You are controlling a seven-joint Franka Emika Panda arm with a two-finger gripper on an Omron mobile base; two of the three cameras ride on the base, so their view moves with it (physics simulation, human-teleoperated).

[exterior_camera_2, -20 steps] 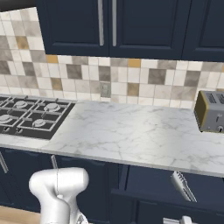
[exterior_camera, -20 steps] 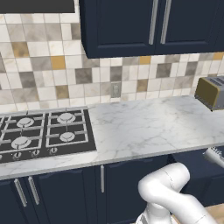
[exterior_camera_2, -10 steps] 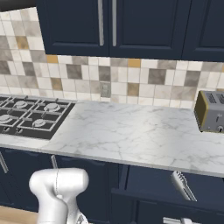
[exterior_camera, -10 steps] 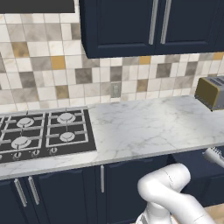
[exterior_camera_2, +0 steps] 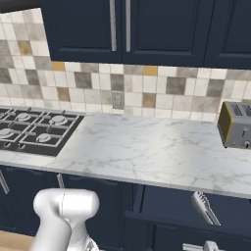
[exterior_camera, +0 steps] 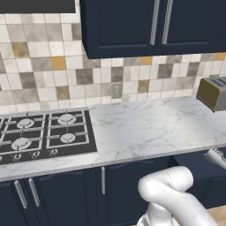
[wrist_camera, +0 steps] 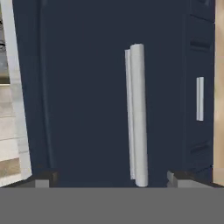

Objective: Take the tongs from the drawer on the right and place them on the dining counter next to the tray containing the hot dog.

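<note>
The drawer (exterior_camera_2: 169, 205) under the worktop's right part stands pulled out. The silver-grey tongs (exterior_camera_2: 205, 208) lie inside it, and their tip also shows at the right edge of the left base view as tongs (exterior_camera: 216, 158). In the hand view my gripper (wrist_camera: 111, 180) is open, its fingertips (wrist_camera: 43, 179) set wide apart close in front of the navy drawer front (wrist_camera: 87, 96). The silver bar handle (wrist_camera: 138, 113) stands between the two tips, with neither touching it. The dining counter, the tray and the hot dog are out of view.
A marble worktop (exterior_camera_2: 147, 149) carries a black stove (exterior_camera_2: 34, 128) on the left and a toaster (exterior_camera_2: 238, 125) on the right. Navy wall cabinets (exterior_camera: 150, 24) hang above. A second, smaller silver handle (wrist_camera: 199, 98) shows on the neighbouring navy front.
</note>
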